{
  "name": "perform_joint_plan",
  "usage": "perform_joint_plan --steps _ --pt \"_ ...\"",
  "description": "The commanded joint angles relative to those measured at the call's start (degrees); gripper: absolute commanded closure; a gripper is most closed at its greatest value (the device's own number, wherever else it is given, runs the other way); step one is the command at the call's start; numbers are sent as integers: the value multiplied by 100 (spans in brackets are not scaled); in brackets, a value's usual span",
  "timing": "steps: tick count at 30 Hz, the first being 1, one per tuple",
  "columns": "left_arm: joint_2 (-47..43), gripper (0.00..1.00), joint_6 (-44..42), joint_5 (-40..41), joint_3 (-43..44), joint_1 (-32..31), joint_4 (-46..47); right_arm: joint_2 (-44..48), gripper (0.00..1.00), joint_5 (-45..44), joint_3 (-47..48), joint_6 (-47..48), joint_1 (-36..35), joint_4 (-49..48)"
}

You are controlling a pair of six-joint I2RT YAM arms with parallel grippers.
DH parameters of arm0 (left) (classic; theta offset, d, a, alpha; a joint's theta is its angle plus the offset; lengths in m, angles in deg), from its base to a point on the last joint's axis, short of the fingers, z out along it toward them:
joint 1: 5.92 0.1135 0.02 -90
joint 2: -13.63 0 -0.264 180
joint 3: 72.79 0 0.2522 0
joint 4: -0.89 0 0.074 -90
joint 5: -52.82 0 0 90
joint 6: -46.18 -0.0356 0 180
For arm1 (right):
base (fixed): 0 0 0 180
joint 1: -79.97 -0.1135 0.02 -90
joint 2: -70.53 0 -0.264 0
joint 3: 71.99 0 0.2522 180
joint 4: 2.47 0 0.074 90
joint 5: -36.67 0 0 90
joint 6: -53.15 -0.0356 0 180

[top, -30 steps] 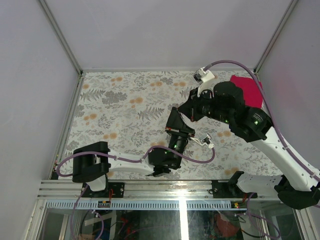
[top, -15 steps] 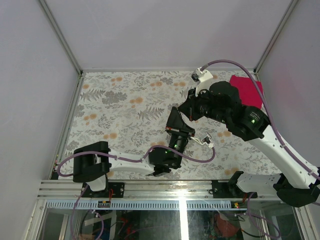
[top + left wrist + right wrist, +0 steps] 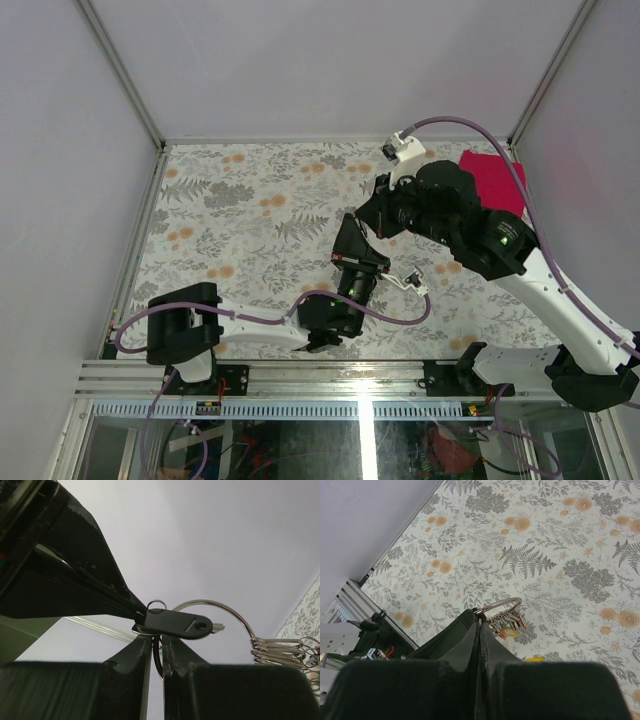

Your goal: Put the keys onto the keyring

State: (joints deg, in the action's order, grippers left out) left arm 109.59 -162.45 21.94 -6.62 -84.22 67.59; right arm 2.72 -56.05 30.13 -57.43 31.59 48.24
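Left wrist view: left claw [image 3: 156, 641] nearly closed, pinching the keyring [image 3: 215, 601]; right claw [image 3: 479, 617] fully closed on black key, tips touching keyring.

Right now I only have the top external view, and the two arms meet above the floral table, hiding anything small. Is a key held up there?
Observer: Yes. A black-headed metal key sits pinched at the tips of the right jaws.
Operator: Where's the ring?
Observer: A large thin silver wire ring arcs away right beside that key.
Operator: Anything on it?
Observer: A bunch of small silver rings, with red and yellow key heads among them.
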Motion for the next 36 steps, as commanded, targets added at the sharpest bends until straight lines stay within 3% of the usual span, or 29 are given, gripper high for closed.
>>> perform_joint_plan --steps 1,36 --pt "20 100 -710 -120 175 35 597 -86 100 -381 285 27 -31 -206" --pt "37 100 -758 -105 225 22 602 -522 100 -887 778 22 -28 745"
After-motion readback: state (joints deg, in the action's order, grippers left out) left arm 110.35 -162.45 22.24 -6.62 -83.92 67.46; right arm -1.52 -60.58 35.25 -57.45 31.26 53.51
